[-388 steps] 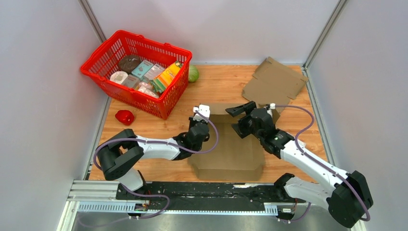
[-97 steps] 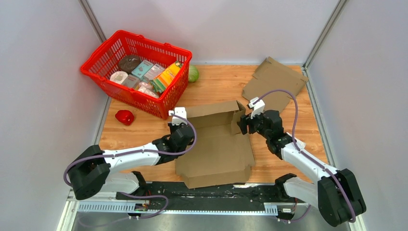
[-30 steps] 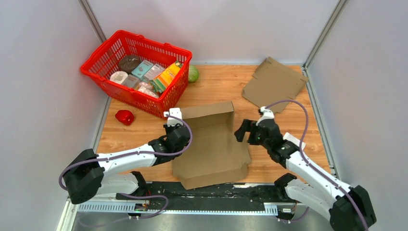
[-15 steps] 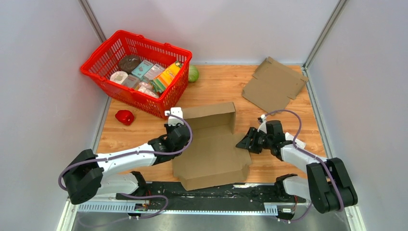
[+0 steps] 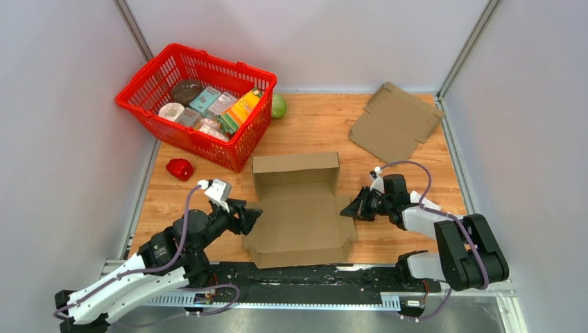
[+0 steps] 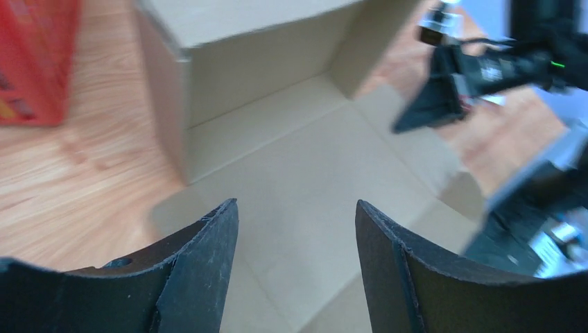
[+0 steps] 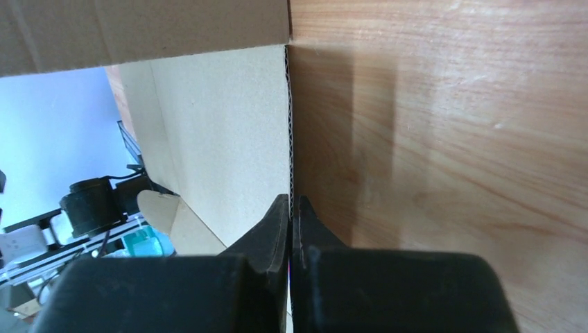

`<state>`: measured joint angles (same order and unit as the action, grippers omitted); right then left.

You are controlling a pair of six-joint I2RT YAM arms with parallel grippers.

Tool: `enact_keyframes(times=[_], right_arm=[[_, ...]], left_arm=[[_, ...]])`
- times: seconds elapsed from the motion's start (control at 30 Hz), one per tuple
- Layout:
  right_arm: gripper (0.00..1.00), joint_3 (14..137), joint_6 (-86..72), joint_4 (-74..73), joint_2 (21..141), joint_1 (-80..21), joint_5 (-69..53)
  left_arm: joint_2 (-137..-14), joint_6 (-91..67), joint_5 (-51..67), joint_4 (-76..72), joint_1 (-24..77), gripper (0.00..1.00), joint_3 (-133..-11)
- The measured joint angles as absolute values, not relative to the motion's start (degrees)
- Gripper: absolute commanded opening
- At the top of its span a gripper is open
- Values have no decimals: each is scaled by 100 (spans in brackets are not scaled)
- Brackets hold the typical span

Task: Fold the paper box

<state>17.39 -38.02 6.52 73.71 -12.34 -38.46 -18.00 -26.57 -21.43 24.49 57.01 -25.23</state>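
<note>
left fingers (image 6: pixel 201 270): apart, empty, hanging over the left side of the paper box (image 5: pixel 298 222).
right fingers (image 7: pixel 267 236): together, pinching the edge of the right flap (image 5: pixel 344 208), low on the counter (image 5: pixel 312 132).
paper box: mid-counter, base flat, back wall (image 5: pixel 296 164) upright.
step, my judgement: swing the flap up about its crease and avoid dragging the base; left fingers should pin the base first.
far: red basket (image 5: pixel 197 104), spare cardboard (image 5: pixel 395 121), both well apart.
</note>
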Motion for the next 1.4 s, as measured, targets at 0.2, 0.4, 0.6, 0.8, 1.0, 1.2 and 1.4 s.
enact_keyframes(times=[0.2,0.4,0.6,0.8,1.0,1.2,1.4], right_arm=[[0,1865,-3970,607,7566,-1186,-4169],[0,2110,-3966,185,7566,-1022,-4311],[0,2154,-3964,19,7520,-913,-4436],[0,2154,-3964,-167,7286,-860,-4475],[0,2154,-3999,-207,7148,-843,-4517],[0,2141,-4213,-211,7129,-825,-4591],[13,2139,-4311,-344,6879,-816,-4593]], left_arm=[[-2895,-2469,-1363,2788,6390,74,-3151],[-6097,-1247,-1750,2917,8154,77,-4982],[-8121,-43,-1955,3133,9028,78,-6141],[-9041,397,-1835,3240,9408,78,-6582],[-9553,434,-1990,3395,9483,71,-6989],[-10064,454,-2633,3389,9491,49,-7111],[-10158,543,-3256,3496,9489,3,-7120]])
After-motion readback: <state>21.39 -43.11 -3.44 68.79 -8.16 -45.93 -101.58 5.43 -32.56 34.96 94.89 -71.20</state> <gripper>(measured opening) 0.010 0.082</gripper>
